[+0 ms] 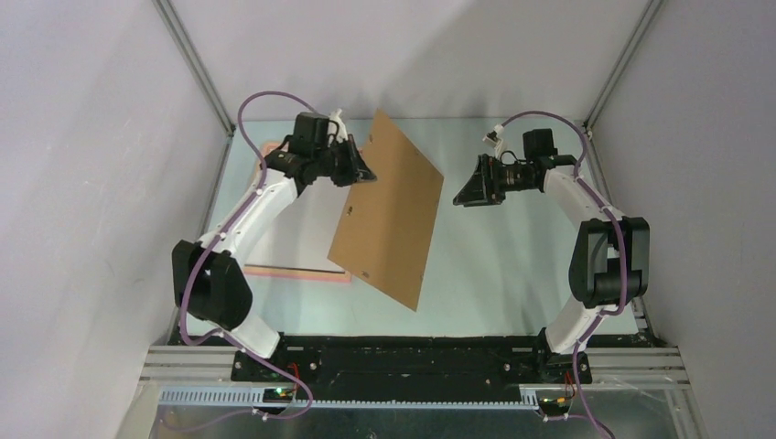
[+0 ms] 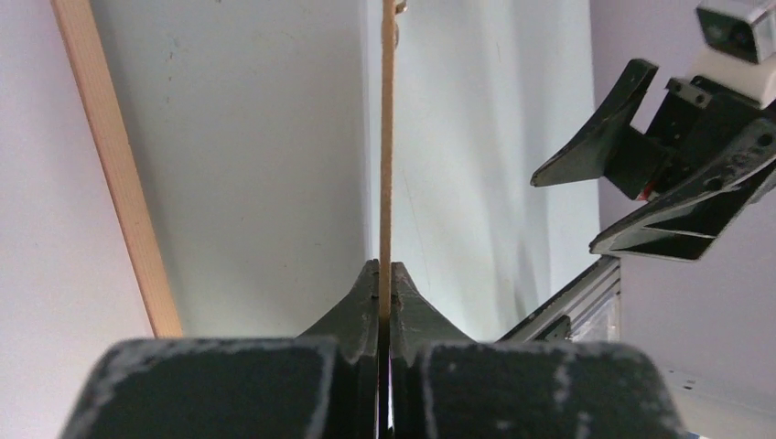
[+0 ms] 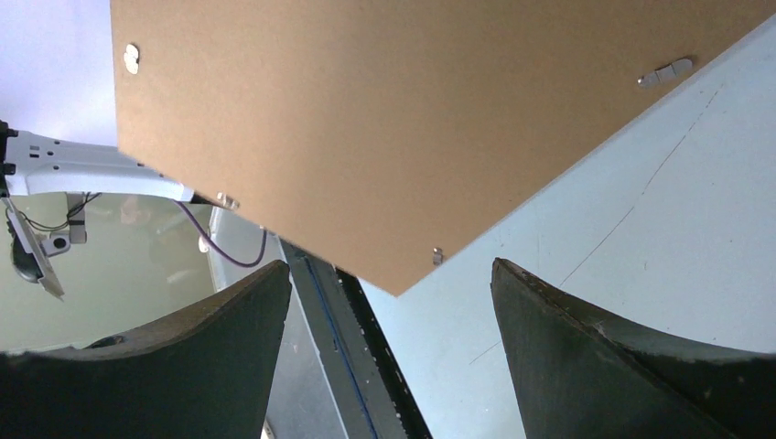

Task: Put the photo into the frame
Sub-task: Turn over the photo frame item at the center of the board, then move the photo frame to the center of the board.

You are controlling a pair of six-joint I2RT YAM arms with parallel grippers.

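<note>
My left gripper (image 1: 366, 172) is shut on the top edge of a plain brown backing board (image 1: 389, 210) and holds it tilted in the air above the table's middle. The left wrist view shows the board edge-on (image 2: 387, 137), pinched between the fingertips of that gripper (image 2: 385, 274). The salmon-pink frame (image 1: 297, 272) lies flat at the left under that arm; its rail (image 2: 114, 165) borders a pale inner surface. The photo is out of view. My right gripper (image 1: 462, 192) hovers open to the right of the board, apart from it. In the right wrist view the board (image 3: 412, 119) fills the top above this gripper (image 3: 389, 283).
Small metal tabs (image 3: 666, 71) sit along the board's edges. Grey walls and aluminium posts (image 1: 197, 69) close in the pale table (image 1: 512, 265) on three sides. The black base rail (image 1: 412, 361) runs along the near edge.
</note>
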